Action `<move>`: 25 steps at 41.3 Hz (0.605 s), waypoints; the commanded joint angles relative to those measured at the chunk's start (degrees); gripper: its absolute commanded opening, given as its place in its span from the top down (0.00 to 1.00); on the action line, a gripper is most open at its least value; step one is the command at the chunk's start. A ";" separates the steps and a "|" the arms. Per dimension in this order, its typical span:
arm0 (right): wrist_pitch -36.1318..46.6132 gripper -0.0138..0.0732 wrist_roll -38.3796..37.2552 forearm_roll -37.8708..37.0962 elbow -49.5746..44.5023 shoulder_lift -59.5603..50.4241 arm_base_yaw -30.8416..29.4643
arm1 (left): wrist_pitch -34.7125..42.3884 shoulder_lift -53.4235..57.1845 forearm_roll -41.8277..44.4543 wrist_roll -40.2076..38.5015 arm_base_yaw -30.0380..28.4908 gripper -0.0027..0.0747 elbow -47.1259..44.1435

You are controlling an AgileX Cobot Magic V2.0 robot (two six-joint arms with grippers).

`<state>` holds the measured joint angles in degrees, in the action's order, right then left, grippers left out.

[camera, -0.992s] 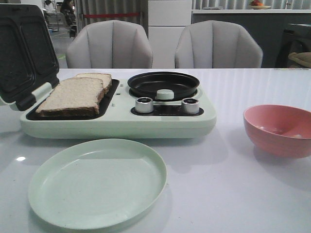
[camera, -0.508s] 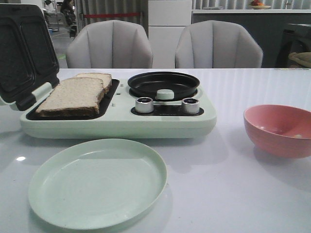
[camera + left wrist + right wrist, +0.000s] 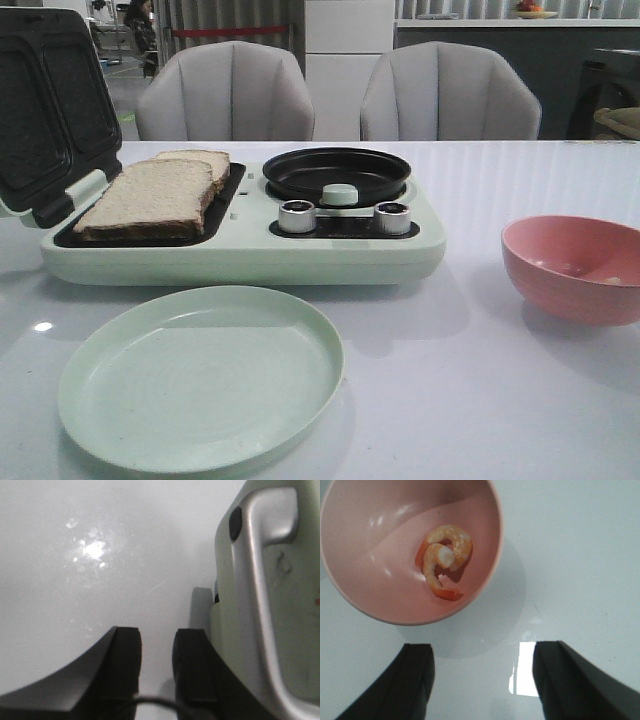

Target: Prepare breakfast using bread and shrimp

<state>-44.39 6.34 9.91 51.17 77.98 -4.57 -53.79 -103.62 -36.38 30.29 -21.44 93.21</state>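
Where the breakfast maker (image 3: 240,255) stands open on the table (image 3: 480,400), two slices of bread (image 3: 155,195) lie overlapping on its left plate, beside one black pan (image 3: 335,172) and two knobs (image 3: 297,216). Two curled shrimp (image 3: 442,560) lie touching in the pink bowl (image 3: 572,268), near the table's right side. One green plate (image 3: 200,375) sits nearest, with bare table around it. Left fingers (image 3: 125,665) stand slightly parted, grasping nothing, beside the maker's handle (image 3: 260,580); right fingers (image 3: 420,680) spread wide, released. Both arms are cut off.

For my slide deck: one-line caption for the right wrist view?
Open right gripper above the table beside a pink bowl holding two curled shrimp.
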 commanded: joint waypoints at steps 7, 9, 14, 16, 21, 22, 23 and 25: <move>1.43 0.24 0.45 0.33 1.72 -2.04 -0.41 | 2.61 -0.94 -4.33 0.85 2.83 0.63 5.48; 1.43 0.24 0.45 0.33 1.72 -2.04 -0.41 | 2.61 -0.93 -4.33 1.19 3.36 0.63 5.48; 1.43 0.24 0.45 0.33 1.72 -2.04 -0.41 | 2.02 -0.93 -4.75 1.78 4.66 0.63 5.48; 1.43 0.24 0.45 0.33 1.72 -2.04 -0.41 | 1.69 -0.93 -4.92 1.89 4.96 0.63 5.48; 1.43 0.24 0.45 0.33 1.72 -2.04 -0.41 | 0.14 -0.82 -7.57 3.21 5.60 0.63 5.48; 1.43 0.24 0.45 0.33 1.72 -2.04 -0.41 | -0.39 -0.82 -8.34 3.89 5.81 0.63 5.58; 1.43 0.24 0.45 0.33 1.72 -2.04 -0.41 | -0.69 -0.82 -8.96 4.27 5.85 0.63 5.71; 1.43 0.24 0.45 0.33 1.72 -2.04 -0.41 | -1.46 -0.82 -10.17 4.66 6.25 0.63 6.17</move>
<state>-44.39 6.44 9.91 51.17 77.98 -4.57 -55.69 -107.50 -39.96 33.72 -16.20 96.68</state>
